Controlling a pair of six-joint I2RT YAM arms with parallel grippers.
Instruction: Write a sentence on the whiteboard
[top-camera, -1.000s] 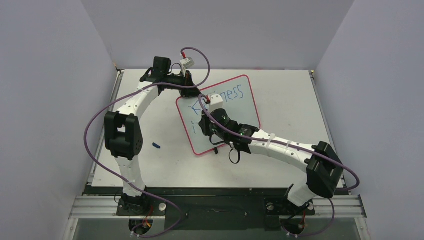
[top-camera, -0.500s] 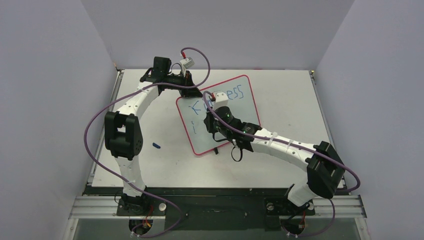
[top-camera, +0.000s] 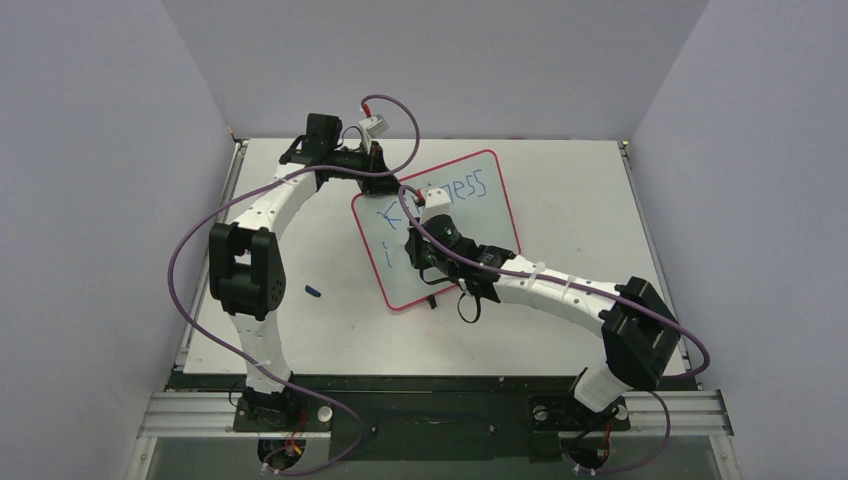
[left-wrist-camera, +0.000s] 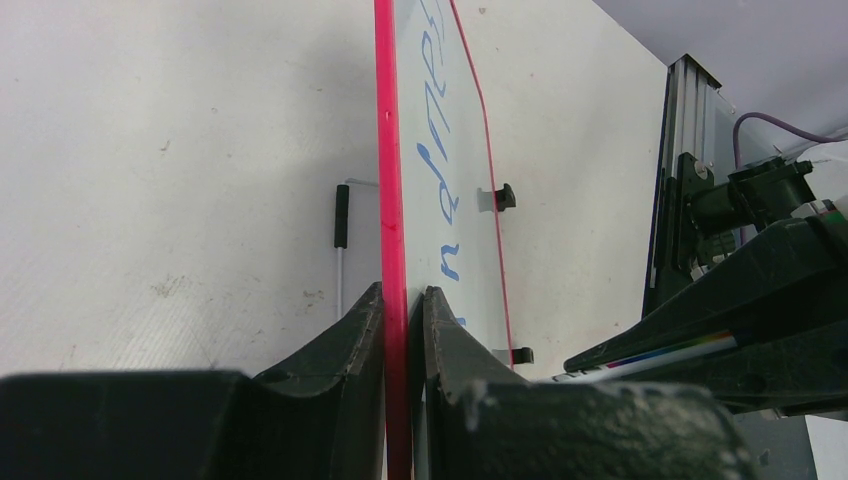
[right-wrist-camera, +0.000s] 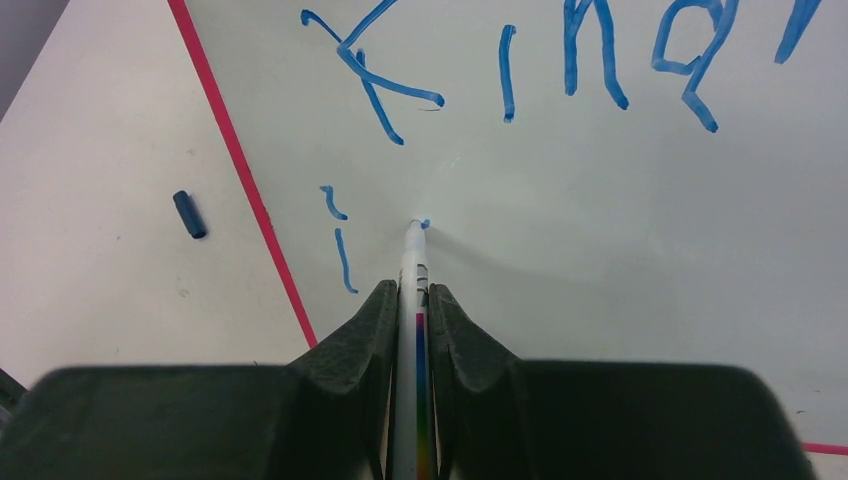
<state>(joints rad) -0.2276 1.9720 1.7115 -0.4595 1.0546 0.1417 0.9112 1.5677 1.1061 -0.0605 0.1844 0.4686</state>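
The whiteboard (top-camera: 490, 215) lies tilted on the table, white with a red rim and black clips (left-wrist-camera: 505, 197). The sentence (top-camera: 465, 187) is in blue: a top line starting "Kind" (right-wrist-camera: 560, 60), and below it an "i" (right-wrist-camera: 342, 258) and a small fresh mark. My left gripper (top-camera: 392, 187) is shut on the board's red rim (left-wrist-camera: 391, 150) on its far side, left of the middle. My right gripper (right-wrist-camera: 414, 295) is shut on a white marker (right-wrist-camera: 413, 262). The marker's tip touches the board just right of the "i". In the top view the right gripper (top-camera: 418, 252) is over the board's left half.
A blue marker cap (top-camera: 313, 292) lies on the table left of the board, also in the right wrist view (right-wrist-camera: 189, 214). A thin white rod with a black end (left-wrist-camera: 341, 215) lies beside the board's rim. Purple cables loop over both arms. Grey walls enclose the table.
My right gripper with the marker shifted a little right and up over the board, then came back left to the second line. The left gripper and the board have not moved.
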